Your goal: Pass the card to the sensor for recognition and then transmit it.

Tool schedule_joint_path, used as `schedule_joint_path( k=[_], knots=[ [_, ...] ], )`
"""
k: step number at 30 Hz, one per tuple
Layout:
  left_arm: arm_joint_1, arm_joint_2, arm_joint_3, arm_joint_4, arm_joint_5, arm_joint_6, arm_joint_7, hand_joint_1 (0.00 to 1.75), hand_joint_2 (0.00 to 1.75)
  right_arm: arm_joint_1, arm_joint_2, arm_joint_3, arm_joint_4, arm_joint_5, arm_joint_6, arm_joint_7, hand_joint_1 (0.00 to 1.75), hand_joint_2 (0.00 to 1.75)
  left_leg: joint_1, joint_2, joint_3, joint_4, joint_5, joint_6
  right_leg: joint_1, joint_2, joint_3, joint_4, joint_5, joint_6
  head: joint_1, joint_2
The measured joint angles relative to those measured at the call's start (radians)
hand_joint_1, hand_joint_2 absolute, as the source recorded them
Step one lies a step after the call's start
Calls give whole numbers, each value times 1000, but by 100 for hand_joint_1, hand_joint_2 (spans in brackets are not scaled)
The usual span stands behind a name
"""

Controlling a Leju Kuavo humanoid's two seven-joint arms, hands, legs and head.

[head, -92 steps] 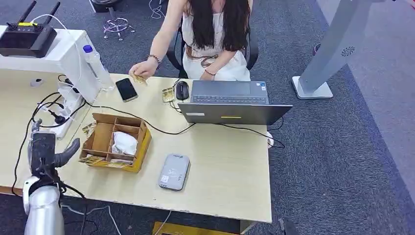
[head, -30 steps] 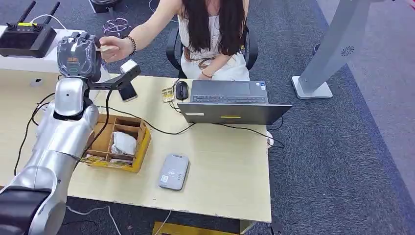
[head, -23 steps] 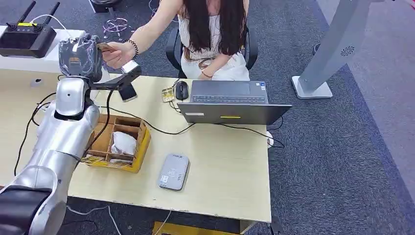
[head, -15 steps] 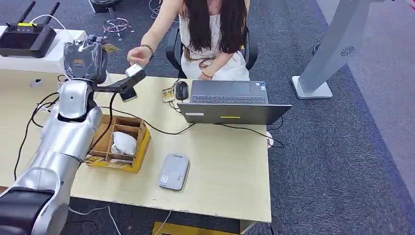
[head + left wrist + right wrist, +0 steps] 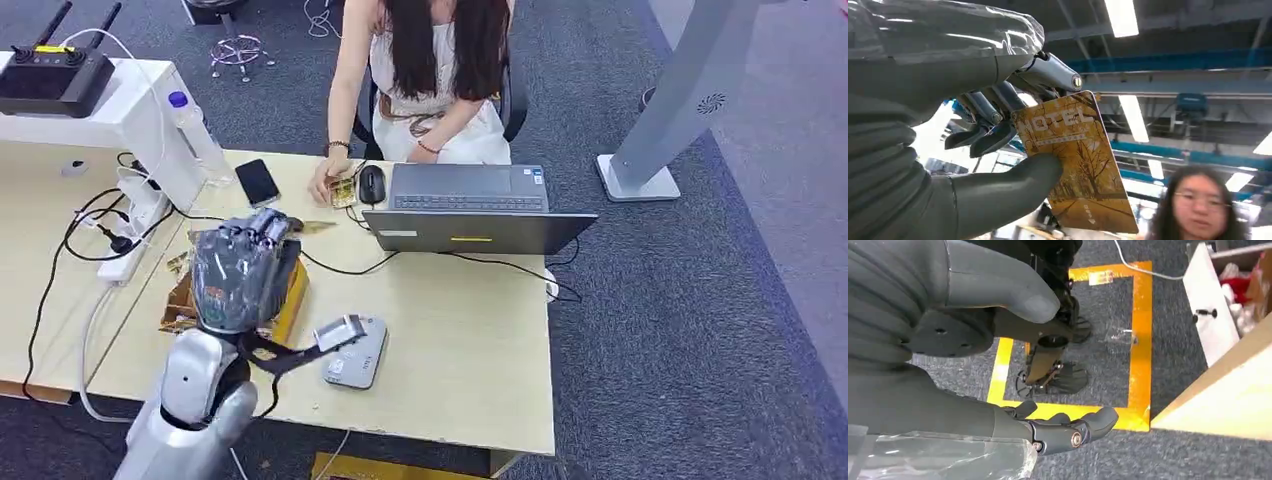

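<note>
My left hand (image 5: pixel 243 268) hovers over the table's near left, above a cardboard box (image 5: pixel 293 296). It pinches a gold card (image 5: pixel 318 227), whose edge sticks out past the fingers toward the laptop. In the left wrist view the card (image 5: pixel 1075 160) reads "HOTEL" and sits between the thumb (image 5: pixel 998 190) and the fingers. The grey sensor pad (image 5: pixel 365 358) lies flat on the table just right of the hand, partly hidden by the wrist camera. My right hand (image 5: pixel 923 390) hangs beside the table over the floor, fingers apart and holding nothing.
A person sits across the table, one hand (image 5: pixel 328 183) resting on more cards beside a mouse (image 5: pixel 372 184). An open laptop (image 5: pixel 470 205) stands at the back, with a cable running across the table (image 5: pixel 460 340). A phone (image 5: pixel 258 182), bottle (image 5: pixel 195 135) and power strip (image 5: pixel 130 240) lie at back left.
My left hand rose to the back left, took the card from the person's raised hand, then came down over the box beside the sensor. The person's hand went back to the table.
</note>
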Motion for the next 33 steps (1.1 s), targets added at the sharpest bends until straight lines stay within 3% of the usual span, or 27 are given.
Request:
schedule_joint_path(
  k=[3,8,17,25,33],
  knots=[
    [62,7,-35,-71,-4,-14,12,175,175,6,0,-11,0,-3,-1,-6,0,175,0,0,0,0,0,0,0,0,0,0,0,0,-1,0],
    [91,13,-50,-77,13,-139,59,175,175,9,-1,-15,0,-1,0,-9,0,175,0,0,0,0,1,0,0,-1,0,0,1,0,0,0],
    [37,10,-50,127,46,-284,97,175,175,6,-1,-14,0,19,13,6,0,175,0,0,1,0,3,-1,0,0,0,1,2,-1,0,0],
    [19,0,-51,263,27,-371,139,175,175,6,-1,-12,0,26,16,21,0,175,0,0,0,0,3,0,0,0,0,1,2,-1,0,0],
    [8,-3,-68,345,50,-412,125,175,175,5,-1,-6,0,31,17,24,0,175,0,0,0,0,3,0,0,0,0,1,2,-1,0,0]
  ],
)
